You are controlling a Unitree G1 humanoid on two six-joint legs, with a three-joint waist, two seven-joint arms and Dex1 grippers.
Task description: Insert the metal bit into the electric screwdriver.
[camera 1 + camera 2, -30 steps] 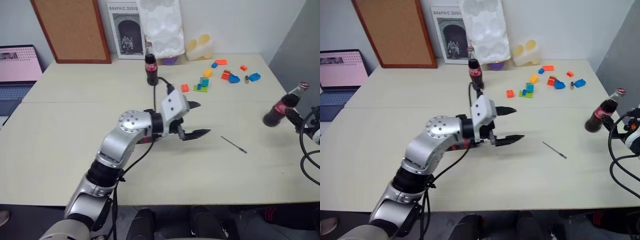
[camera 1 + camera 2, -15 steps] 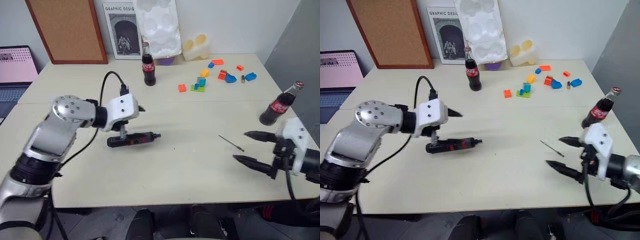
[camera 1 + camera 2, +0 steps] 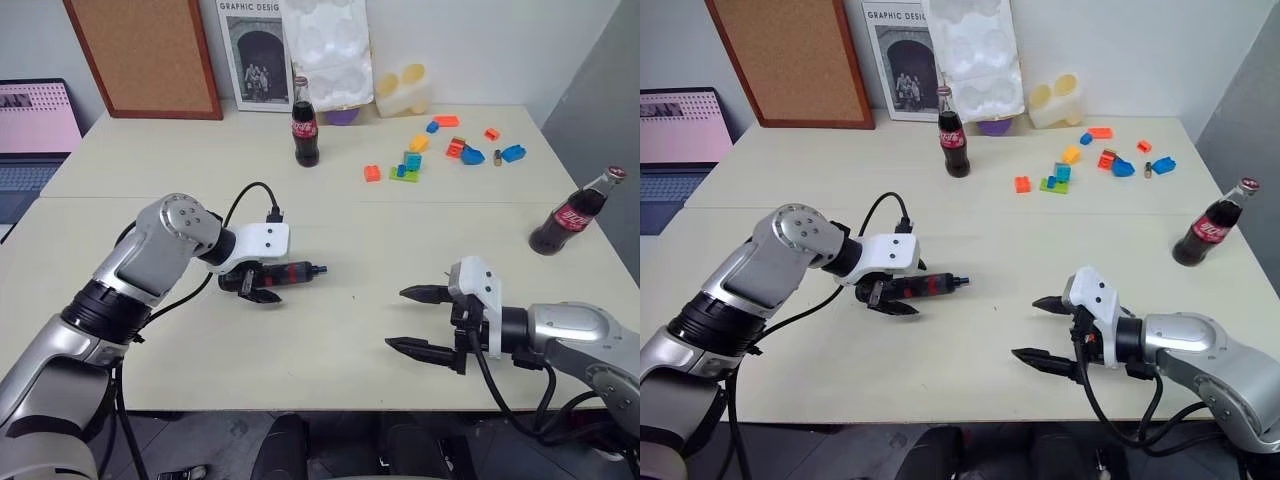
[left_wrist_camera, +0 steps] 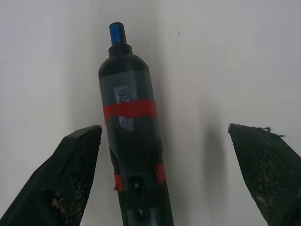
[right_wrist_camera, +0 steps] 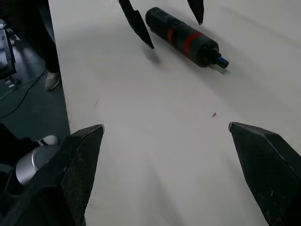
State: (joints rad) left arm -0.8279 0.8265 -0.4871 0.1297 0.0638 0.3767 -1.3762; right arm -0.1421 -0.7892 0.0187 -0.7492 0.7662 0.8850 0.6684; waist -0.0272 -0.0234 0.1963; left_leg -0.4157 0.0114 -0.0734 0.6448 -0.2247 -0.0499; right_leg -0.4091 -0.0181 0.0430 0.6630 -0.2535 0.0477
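The electric screwdriver (image 3: 290, 272), black with red bands and a blue tip, lies flat on the table left of centre, tip pointing right. My left gripper (image 4: 164, 128) is open and straddles its rear half, one finger on each side. In the left wrist view the body lies closer to one finger (image 4: 75, 165) and no contact shows. My right gripper (image 3: 397, 318) hovers open and empty over the table's front right, pointing left toward the screwdriver (image 5: 183, 36). The metal bit is hidden.
One cola bottle (image 3: 304, 125) stands at the back centre and another (image 3: 572, 212) at the right edge. Coloured blocks (image 3: 440, 150) are scattered at the back right. A corkboard (image 3: 140, 50), a poster and white moulded trays lean on the wall. A laptop (image 3: 30, 130) sits far left.
My left gripper swung left and down and now straddles the screwdriver. My right arm came in from the right edge toward the middle, covering the spot where the bit lay. The camera shifted.
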